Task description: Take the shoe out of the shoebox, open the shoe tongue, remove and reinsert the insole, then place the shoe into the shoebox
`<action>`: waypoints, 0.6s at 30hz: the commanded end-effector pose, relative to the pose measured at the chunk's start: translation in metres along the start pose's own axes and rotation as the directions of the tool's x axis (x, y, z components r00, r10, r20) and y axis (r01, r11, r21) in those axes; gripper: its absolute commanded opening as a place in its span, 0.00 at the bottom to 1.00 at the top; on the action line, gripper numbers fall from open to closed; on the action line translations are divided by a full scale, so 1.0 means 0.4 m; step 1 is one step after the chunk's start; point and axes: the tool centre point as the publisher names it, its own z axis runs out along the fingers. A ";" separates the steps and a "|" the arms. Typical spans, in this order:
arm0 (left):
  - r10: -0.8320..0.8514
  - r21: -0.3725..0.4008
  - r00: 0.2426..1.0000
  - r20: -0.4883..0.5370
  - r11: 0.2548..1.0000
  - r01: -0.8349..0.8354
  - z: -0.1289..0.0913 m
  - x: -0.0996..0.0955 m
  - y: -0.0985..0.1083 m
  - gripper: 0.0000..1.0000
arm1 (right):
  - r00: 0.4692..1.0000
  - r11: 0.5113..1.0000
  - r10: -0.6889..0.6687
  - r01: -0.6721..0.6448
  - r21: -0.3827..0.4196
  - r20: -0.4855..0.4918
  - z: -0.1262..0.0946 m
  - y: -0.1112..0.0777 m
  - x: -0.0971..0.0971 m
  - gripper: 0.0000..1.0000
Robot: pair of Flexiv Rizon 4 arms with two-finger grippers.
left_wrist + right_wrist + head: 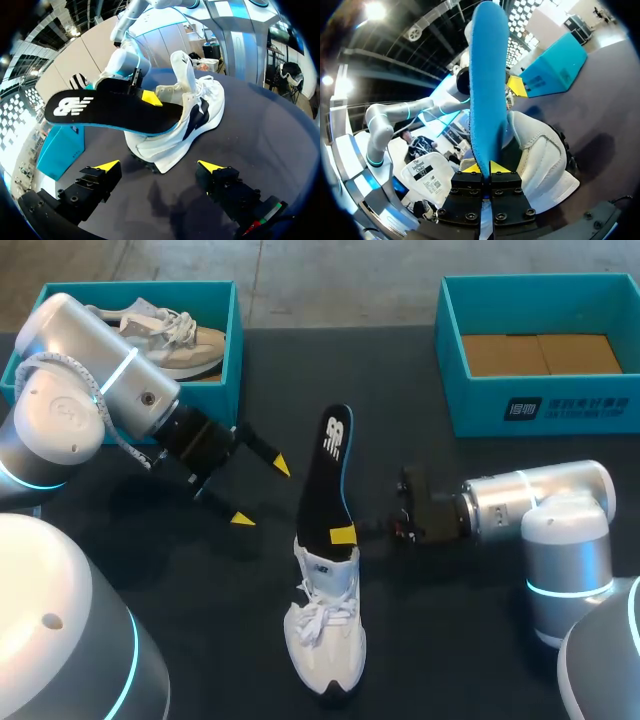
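Lying in the left shoebox (236, 350): a beige shoe (175, 338) with white laces is seen, at the far left of the dark table (470, 640).
Left arm (85, 380): seen at the left side, stretched across the front of that box and partly covering it in the head view.
Left gripper (262, 492): spread wide, with nothing held. Its yellow tips are pointed toward the insole (333, 475), near it but not touching. In the left wrist view the white shoe (210, 100) is seen ahead of the fingers, untouched.
Insole: black on top with a white logo, blue underneath. It is held off the table at a slant, with the logo end raised away from the shoe and the other end set at the shoe's opening. That end is partly inside.
White shoe: stood on its sole near the table's middle, outside both boxes, toe toward the robot, with the tongue (179, 62) lifted upright.
Right gripper (485, 167): closed narrowly on the insole's edge near its low end, with one yellow tip on each face, as shown in the right wrist view.
Right arm (540, 505): stretched in from the right, level with the shoe's heel.
Right shoebox (450, 370): set at the far right, teal, with brown cardboard (540, 352) seen inside.
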 end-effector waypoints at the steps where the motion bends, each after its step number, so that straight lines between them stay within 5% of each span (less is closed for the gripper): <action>1: 0.000 -0.003 1.000 -0.003 1.000 0.000 0.001 -0.001 0.000 1.00 | 1.000 1.000 0.003 -0.002 0.019 -0.009 0.001 0.002 -0.010 0.00; 18: 0.000 -0.003 1.000 -0.003 1.000 0.000 0.001 -0.001 0.000 1.00 | 1.000 1.000 0.011 -0.012 0.024 0.017 0.002 0.003 -0.019 0.00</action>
